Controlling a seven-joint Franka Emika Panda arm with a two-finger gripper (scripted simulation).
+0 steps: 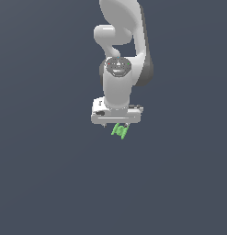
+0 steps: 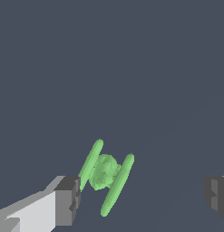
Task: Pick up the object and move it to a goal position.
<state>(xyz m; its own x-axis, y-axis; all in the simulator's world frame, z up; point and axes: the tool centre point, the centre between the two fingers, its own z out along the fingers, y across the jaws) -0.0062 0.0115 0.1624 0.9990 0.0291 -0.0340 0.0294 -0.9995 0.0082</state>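
Green object (image 1: 119, 131) sits just below the white end effector (image 1: 116, 125) in the exterior view, slightly toward that view's right of the arm's centre line. Shape: two slim rounded bars joined by a lumpy ball-like cross piece, H-like. Both bars tilted the same way, long axes leaning diagonally, not upright and not flat; the cross piece runs across between them. Matte bright green, smooth bars, faceted middle.

Wrist view: object (image 2: 105, 176) lies between the two dark grey fingertips (image 2: 68, 200), close beside one finger, well apart from the other. End effector is spread wide, nothing clamped; contact with the near finger can't be told.

Arm (image 1: 119, 69) hangs straight down, smooth white casing, wrist vertical, hand block level above the plain dark grey tabletop (image 1: 46, 183).
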